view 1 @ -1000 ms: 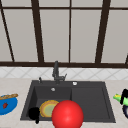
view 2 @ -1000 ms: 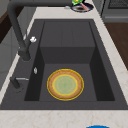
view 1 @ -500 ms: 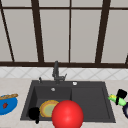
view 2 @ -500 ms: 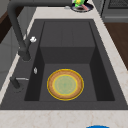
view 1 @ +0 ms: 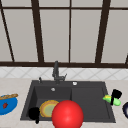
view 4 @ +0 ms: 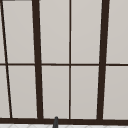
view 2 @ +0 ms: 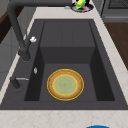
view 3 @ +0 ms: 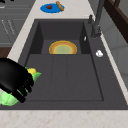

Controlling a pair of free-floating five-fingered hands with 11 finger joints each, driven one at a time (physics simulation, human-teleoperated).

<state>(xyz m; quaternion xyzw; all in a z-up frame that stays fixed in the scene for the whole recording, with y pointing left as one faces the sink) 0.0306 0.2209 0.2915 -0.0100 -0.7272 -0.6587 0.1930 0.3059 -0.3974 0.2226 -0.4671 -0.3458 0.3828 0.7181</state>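
Your green item (view 1: pixel 111 100) is a small elongated yellow-green piece with a yellow end, held in your right hand at the sink (view 1: pixel 90 100)'s right edge, its yellow tip pointing toward the basin.

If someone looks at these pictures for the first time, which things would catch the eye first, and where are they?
A big red ball sits at the front edge of the black sink in the front view, beside a yellow plate lying flat in the basin. At the sink's right rim, the right hand has its fingers curled over a green and yellow object. The left hand hangs at the sink's front left corner, and a blue plate lies on the counter to the left.
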